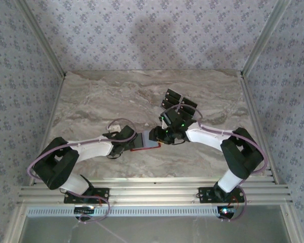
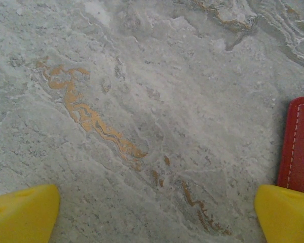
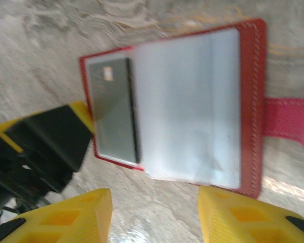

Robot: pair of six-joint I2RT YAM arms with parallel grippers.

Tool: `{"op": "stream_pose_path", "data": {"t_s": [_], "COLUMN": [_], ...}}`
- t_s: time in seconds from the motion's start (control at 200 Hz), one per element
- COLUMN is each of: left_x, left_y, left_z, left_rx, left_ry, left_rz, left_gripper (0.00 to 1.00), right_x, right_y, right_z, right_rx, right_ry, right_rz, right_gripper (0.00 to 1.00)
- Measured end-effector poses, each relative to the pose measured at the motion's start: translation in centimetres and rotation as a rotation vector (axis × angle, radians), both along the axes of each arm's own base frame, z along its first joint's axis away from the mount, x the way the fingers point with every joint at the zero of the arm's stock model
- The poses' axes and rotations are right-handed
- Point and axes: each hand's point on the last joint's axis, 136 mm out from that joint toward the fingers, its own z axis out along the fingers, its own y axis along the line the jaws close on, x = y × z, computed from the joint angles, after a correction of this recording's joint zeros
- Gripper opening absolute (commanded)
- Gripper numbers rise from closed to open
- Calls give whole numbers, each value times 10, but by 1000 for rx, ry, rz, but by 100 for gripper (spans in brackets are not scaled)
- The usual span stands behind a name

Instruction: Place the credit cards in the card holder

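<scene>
Right jaws apart, card holder [image 3: 253,76] tab [image 3: 289,124] rightward

Robot test booth, patterned wallpaper walls [image 1: 152,30], marble-look tabletop [image 1: 106,96], aluminium frame rails [image 1: 157,195]

Your work surface is the table [image 1: 91,101], a grey-beige marbled top with orange veining. Two items lie directly on it. You find the card holder [image 3: 251,101] near the middle, opened flat with its pockets [image 3: 187,101] facing up and its snap tab [image 3: 289,124] extended sideways onto the top. You find the cards [image 1: 180,104] laid out in neat black rows near the holder, farther back and to the right.
</scene>
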Motion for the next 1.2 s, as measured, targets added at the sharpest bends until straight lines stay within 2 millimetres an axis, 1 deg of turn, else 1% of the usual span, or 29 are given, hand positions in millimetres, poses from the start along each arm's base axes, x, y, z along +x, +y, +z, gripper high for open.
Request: {"op": "stream_pose_path", "data": {"t_s": [0.125,0.31,0.72,0.879,1.199], "left_x": [0,0,0,0,1], "left_y": [0,0,0,0,-1], "left_z": [0,-1,-1,-1,-1], "left_rx": [1,4,4,5,11], "left_ry": [0,-1,-1,-3,-9], "left_rz": [-1,-2,-2,-2,-5], "left_gripper": [99,99,99,99,99], "right_x": [-15,-25,-17,-12,-8], "right_y": [-2,4,-1,0,5], "right_z": [-12,-21,-33,-34,-34], "right_rx": [-37,-54,-83,-82,-73], "right_ry": [31,51,67,66,60], "right_rz": [21,43,16,9,14], "right_gripper": [48,47,47,46,45]}}
